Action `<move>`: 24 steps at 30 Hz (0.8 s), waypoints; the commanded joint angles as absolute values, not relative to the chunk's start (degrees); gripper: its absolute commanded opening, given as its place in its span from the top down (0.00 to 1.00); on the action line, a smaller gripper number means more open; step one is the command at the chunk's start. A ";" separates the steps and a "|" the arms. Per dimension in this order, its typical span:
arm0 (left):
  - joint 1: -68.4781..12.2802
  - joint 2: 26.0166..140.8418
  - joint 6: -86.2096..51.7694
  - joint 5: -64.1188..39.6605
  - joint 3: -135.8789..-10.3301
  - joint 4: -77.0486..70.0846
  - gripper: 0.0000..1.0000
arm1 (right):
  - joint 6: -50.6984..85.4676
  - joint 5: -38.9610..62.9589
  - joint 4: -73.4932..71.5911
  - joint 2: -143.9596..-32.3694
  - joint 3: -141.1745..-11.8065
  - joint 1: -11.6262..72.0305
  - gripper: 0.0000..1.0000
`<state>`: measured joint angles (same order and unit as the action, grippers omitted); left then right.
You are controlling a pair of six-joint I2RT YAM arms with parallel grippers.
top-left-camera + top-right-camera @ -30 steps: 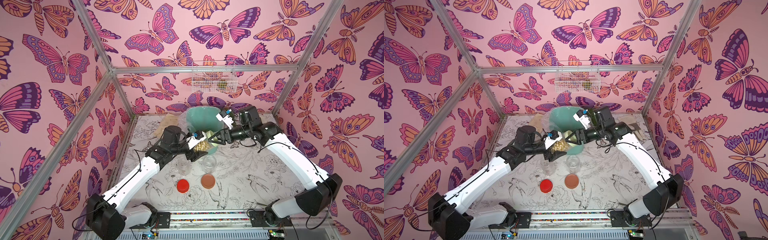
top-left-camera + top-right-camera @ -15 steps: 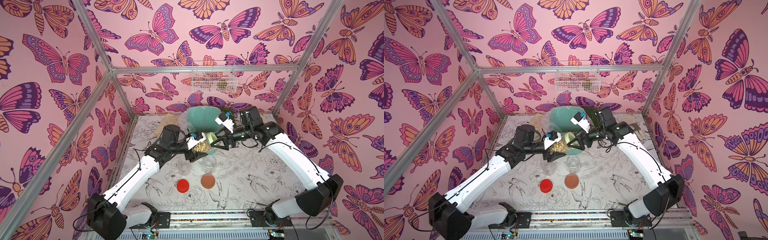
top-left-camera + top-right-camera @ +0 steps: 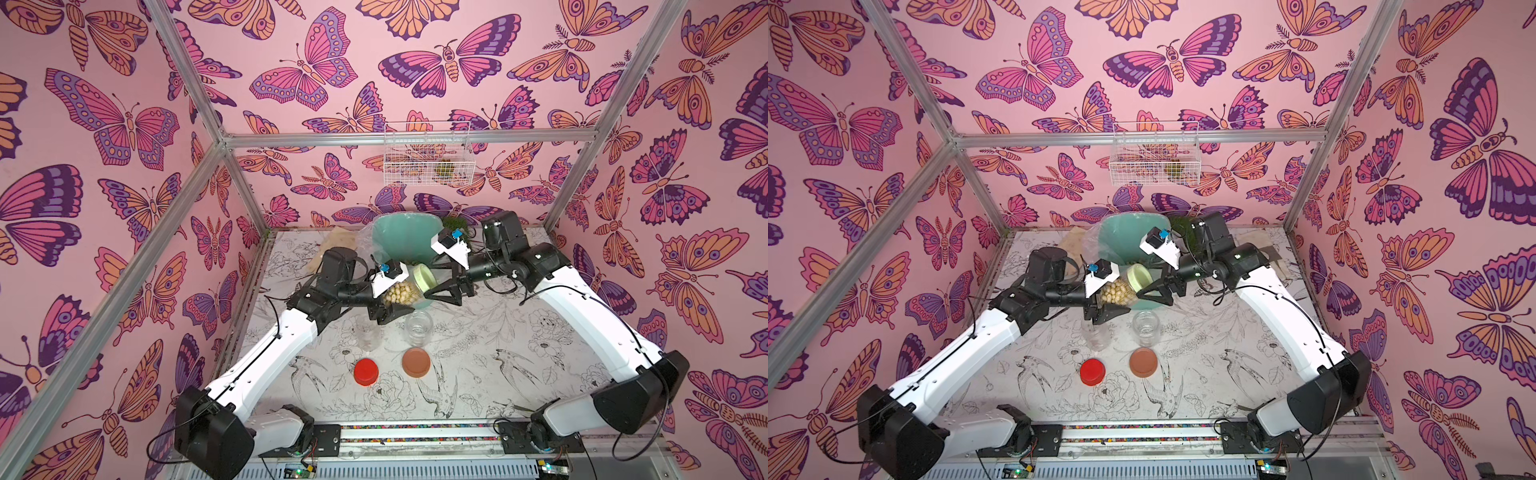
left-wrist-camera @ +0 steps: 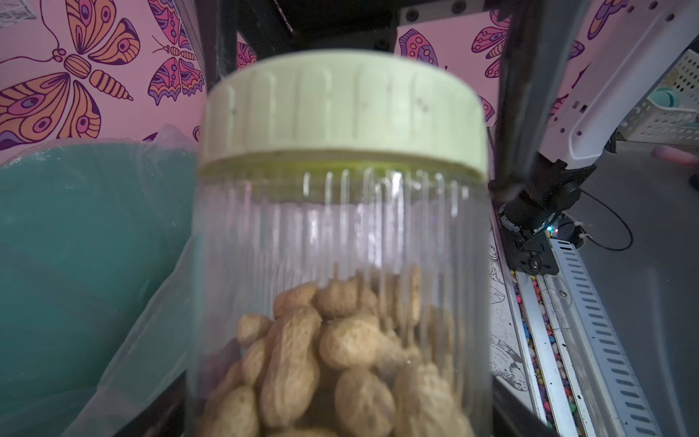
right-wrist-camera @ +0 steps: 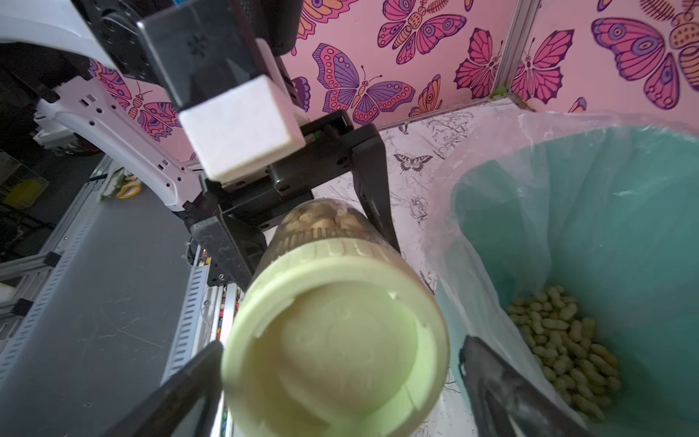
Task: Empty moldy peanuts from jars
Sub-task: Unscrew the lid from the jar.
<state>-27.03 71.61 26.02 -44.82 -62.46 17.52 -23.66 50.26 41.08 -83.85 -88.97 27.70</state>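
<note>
In both top views the left gripper (image 3: 391, 297) is clamping a clear ribbed plastic jar (image 3: 410, 287) of pale beige moldy peanuts (image 3: 395, 293). The jar is held tipped on its side in the air just in front of the teal plastic-lined bin (image 3: 399, 235). The right gripper (image 3: 441, 283) is standing wide at the jar's pale green screw lid (image 3: 424, 277). Two empty clear jars (image 3: 1145, 328), a red round lid (image 3: 1093, 372) and a brown round lid (image 3: 1143, 362) are sitting on the bench (image 3: 1204, 374), farther out in front of the bin. In the left wrist view the lid (image 4: 340, 113) is sitting on the jar's neck, with the peanuts (image 4: 340, 352) piled inside beside the bin (image 4: 75, 246). In the right wrist view the right gripper's fingers (image 5: 503, 389) are flanking the lid (image 5: 333, 352) with a gap showing, and more peanuts (image 5: 563, 352) are lying in the bin (image 5: 605, 196). The step in hand is looking like unscrewing the last full jar. The next move is likely calling for closing on the lid's rim, twisting it off, then tipping the jar over the bin.
</note>
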 commanded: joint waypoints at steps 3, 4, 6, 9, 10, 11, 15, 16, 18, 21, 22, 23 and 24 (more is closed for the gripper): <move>-26.46 70.12 23.84 -47.29 -63.61 15.78 1.00 | -19.72 51.33 41.76 -82.67 -89.16 27.25 0.01; -26.46 70.09 23.78 -47.21 -63.52 15.58 1.00 | -18.58 51.08 41.78 -82.49 -89.08 27.25 0.01; -26.50 69.91 23.65 -47.07 -63.30 15.35 1.00 | -15.42 51.06 40.69 -81.91 -88.58 27.20 0.01; -26.46 69.49 23.60 -46.43 -62.83 14.69 1.00 | -7.14 50.27 35.58 -80.23 -87.00 27.15 0.01; -26.46 69.28 23.56 -46.04 -62.61 14.38 1.00 | -3.92 49.57 34.63 -79.78 -86.89 27.15 0.01; -26.53 69.09 23.66 -45.70 -62.43 14.16 1.00 | -1.24 48.47 34.09 -79.49 -86.92 27.13 0.01; -26.50 68.56 24.02 -43.94 -61.89 13.37 1.00 | 12.25 41.97 35.71 -80.11 -89.18 27.07 0.01; -26.50 68.47 24.27 -43.54 -61.88 13.36 1.00 | 15.90 41.08 36.64 -80.76 -89.99 27.07 0.01; -26.53 68.40 24.73 -42.99 -61.80 13.36 1.00 | 21.77 40.98 37.79 -81.79 -90.70 27.07 0.01; -26.50 68.07 25.32 -41.96 -61.40 13.11 1.00 | 28.50 41.53 38.09 -82.52 -89.71 27.14 0.01; -26.48 67.88 25.43 -41.53 -61.16 13.03 1.00 | 30.21 42.25 38.14 -82.69 -89.42 27.23 0.01; -26.49 67.86 25.53 -41.25 -61.07 13.01 1.00 | 31.32 42.89 38.15 -82.80 -89.30 27.40 0.01; -26.47 67.85 25.66 -40.98 -60.91 13.00 1.00 | 32.69 42.53 38.11 -82.71 -89.13 27.71 0.01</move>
